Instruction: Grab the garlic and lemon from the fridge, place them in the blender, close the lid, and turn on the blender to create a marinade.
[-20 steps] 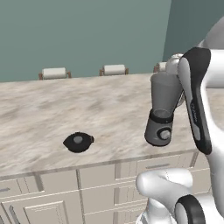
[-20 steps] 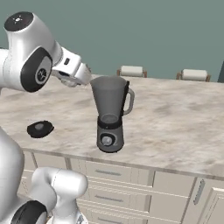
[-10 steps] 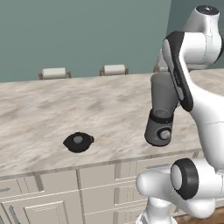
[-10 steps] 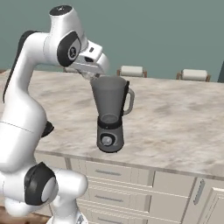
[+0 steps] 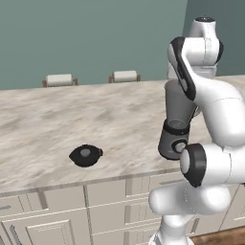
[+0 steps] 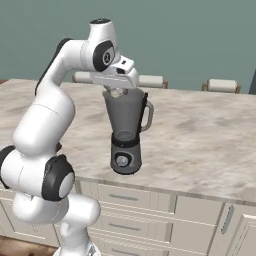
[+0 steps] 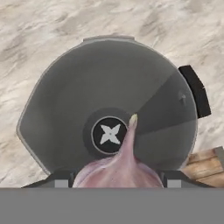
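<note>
One garlic bulb (image 7: 119, 168), pinkish-white with pointed tip, gripped between the fingers of the gripper (image 6: 118, 91), jaws spread fairly wide around it. Held directly above the open mouth of the blender (image 6: 126, 131), clear of the rim; seen as a pale lump just over the jar in the right base view. Pointed tip aimed across the jar in the hand view, overlapping the star-shaped blade (image 7: 109, 134) at the jar bottom. Jar empty apart from the blade, dark handle (image 7: 195, 90) on one side. Blender standing upright on the marbled counter (image 5: 57, 119), near the front edge, round knob (image 6: 121, 160) facing the cabinets. Black lid (image 5: 85, 155) lying flat on the same counter, well apart from the blender, to its left in the left base view, grey cap up. Three pale chair backs (image 5: 59, 80) visible beyond the far counter edge.
</note>
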